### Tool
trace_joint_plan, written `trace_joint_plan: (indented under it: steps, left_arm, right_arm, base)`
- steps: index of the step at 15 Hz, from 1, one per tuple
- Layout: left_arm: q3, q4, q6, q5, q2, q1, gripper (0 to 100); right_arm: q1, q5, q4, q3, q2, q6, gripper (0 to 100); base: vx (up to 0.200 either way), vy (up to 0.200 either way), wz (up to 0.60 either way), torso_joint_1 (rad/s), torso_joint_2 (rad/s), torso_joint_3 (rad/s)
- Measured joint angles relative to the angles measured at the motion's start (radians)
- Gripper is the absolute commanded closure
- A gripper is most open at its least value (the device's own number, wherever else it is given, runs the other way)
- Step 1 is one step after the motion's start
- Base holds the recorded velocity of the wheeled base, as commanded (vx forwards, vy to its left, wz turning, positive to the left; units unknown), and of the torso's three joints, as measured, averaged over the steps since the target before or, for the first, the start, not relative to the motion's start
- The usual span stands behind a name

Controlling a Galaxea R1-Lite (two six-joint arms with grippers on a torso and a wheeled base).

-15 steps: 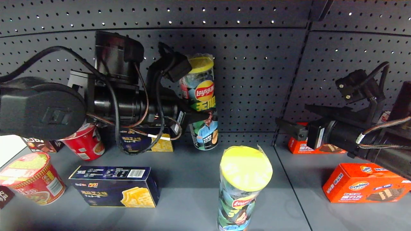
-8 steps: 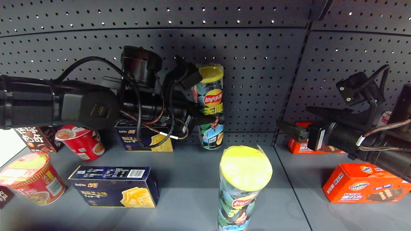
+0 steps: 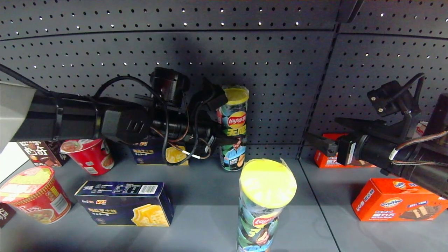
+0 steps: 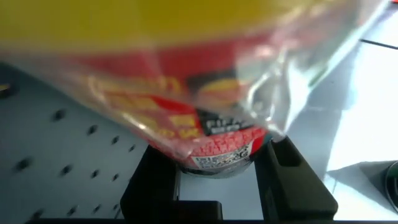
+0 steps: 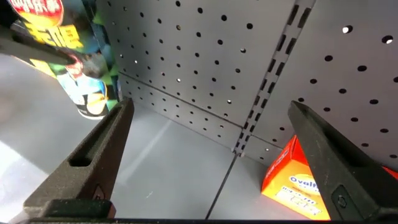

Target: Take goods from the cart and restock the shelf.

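- Shelf [image 3: 203, 196]: grey board with a pegboard back. Its standing stock sits exactly as it did a second ago.
- Left arm: over the last second it has pushed deeper across the shelf, drifting toward the robot's right and sinking as it goes.
- Right gripper [image 5: 211, 107]: jaws spread wide and holding nothing. It hangs over the right-hand bay above the orange boxes [image 3: 395, 204], practically where it was.
- Left gripper [image 4: 222, 177]: jaws clamped on the middle of the held chip can, unchanged through the move.
- Front chip can [image 3: 267, 196]: upright at the shelf's front, unmoved.
- Held chip can [image 3: 234, 120]: upright, yellow lid on top.
  - It has been carried from high and left of centre down to the back of the shelf, close to the pegboard, behind the front chip can and just beside the rear cracker box [image 3: 161, 154].
  - Its base is at the board or barely above it; which of the two cannot be told.
- Cracker box [image 3: 126, 203] and cup noodles [image 3: 33, 194]: on the left part of the shelf, undisturbed.
- Reading for the task: this can's placement looks nearly complete, as a second can in line behind the first. What probably remains is to seat it, let go, and draw the arm out without brushing the front can.
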Motion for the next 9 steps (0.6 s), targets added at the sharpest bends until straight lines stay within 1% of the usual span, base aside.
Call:
trace_joint_plan:
  steps: [9]
  left_arm:
    - [-0.054,-0.003,0.0,-0.006,0.07,-0.016,100]
  right_arm:
    - [-0.008,0.001,0.0,-0.001,0.005,0.0,0]
  base:
    - [0.0,0.0,0.0,0.0,0.0,0.0]
